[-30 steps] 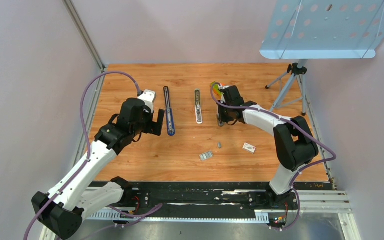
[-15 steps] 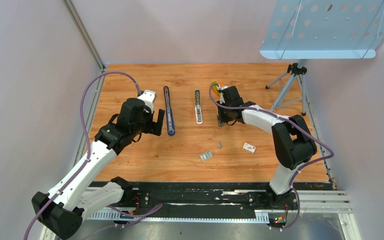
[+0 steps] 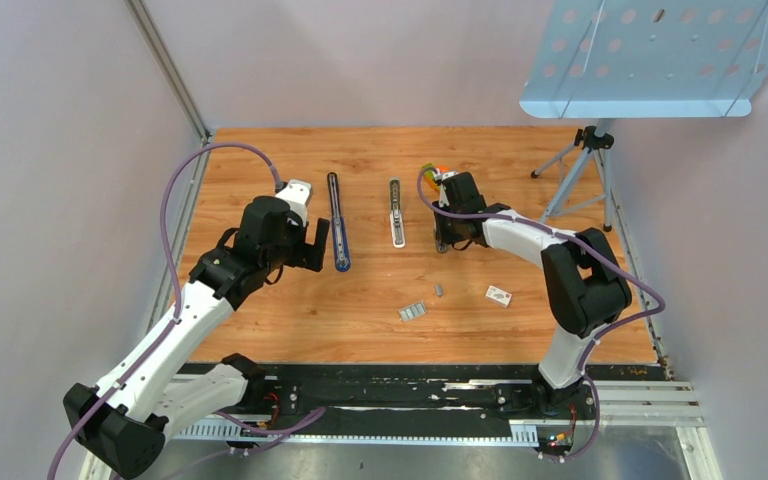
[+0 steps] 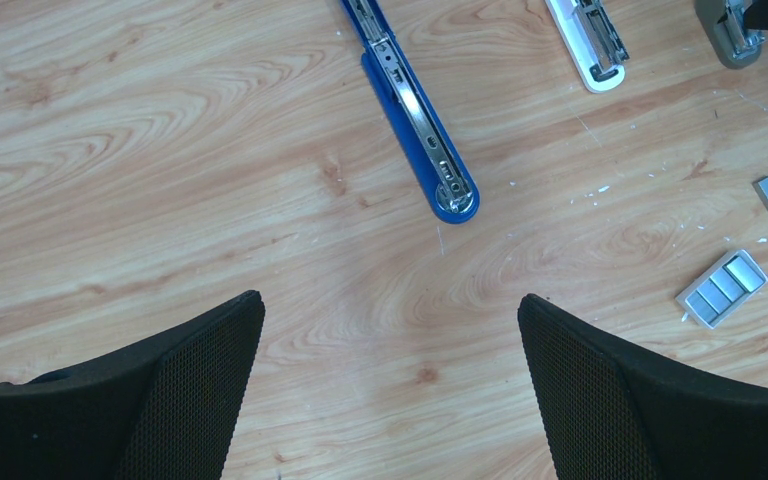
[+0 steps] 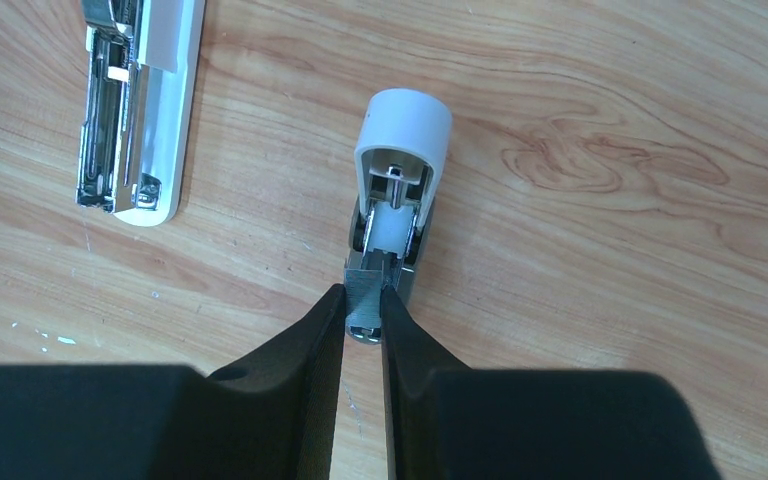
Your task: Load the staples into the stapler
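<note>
Barely moved since a second ago: just a small swing of the right elbow toward 9 o'clock, both grippers parked in the same spots.

Seen from the top: a wide-open left gripper holding nothing, just at 9 o'clock of the open blue stapler. Next, at 3 o'clock, an open white stapler, then the right gripper down low. Toward 6 o'clock of that, a spare staple block, a little staple pack and a white card.

Seen from the left wrist: nothing between the two black fingers, only bare wood.

Seen from the right wrist: right gripper pinched tight on the staples, right at the 6 o'clock end of the open grey stapler. Cannot tell if already in the groove.

Likely very light, stiff, smooth and slippery, and easy to snap into bits. Best held softly by the two long flat sides, as now.

Underneath, a flat, smooth wooden table. Around, plain pale walls and a metal stand at 2 o'clock.
</note>
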Controlling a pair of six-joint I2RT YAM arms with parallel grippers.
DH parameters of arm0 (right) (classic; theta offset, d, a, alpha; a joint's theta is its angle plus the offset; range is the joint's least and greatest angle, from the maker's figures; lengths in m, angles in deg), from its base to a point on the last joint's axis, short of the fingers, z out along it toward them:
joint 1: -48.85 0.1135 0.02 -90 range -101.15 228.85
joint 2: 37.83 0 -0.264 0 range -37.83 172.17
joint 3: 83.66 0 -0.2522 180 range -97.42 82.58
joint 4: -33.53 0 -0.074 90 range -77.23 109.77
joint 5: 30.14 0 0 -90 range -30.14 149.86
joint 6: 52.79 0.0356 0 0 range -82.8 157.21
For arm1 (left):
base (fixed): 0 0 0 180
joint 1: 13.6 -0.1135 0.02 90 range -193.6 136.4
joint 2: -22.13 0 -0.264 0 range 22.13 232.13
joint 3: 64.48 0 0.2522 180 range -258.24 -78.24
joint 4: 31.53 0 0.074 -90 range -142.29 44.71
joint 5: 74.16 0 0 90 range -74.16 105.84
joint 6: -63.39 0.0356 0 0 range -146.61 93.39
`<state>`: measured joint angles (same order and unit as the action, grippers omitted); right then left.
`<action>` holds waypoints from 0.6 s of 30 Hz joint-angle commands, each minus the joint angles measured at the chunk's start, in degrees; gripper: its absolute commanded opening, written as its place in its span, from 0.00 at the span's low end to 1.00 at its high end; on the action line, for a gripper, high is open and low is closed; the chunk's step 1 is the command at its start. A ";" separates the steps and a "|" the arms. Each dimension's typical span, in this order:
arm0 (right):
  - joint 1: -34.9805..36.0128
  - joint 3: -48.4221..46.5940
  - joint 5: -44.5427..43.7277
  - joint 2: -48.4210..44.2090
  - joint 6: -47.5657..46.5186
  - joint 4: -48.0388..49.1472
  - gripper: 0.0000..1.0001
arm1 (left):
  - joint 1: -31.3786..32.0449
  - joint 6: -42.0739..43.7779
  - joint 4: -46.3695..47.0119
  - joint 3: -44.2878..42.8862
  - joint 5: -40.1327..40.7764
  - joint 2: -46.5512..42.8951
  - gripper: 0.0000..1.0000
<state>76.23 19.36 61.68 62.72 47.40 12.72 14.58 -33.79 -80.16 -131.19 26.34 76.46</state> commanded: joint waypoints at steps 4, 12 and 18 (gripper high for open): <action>0.75 -0.99 -0.94 1.63 -0.55 0.08 0.21 | -0.32 0.77 -0.42 -0.17 -0.37 -0.35 1.00; 0.70 -0.33 -1.73 1.49 -0.95 0.06 0.21 | -0.32 0.76 -0.39 -0.21 -0.46 -0.27 1.00; 0.75 -0.59 -1.78 1.38 -1.32 -0.04 0.21 | -0.32 0.76 -0.40 -0.23 -0.40 -0.40 1.00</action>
<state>76.23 19.36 61.09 63.71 46.81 12.94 14.58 -33.79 -80.16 -131.19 26.34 76.46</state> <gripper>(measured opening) 0.211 0.997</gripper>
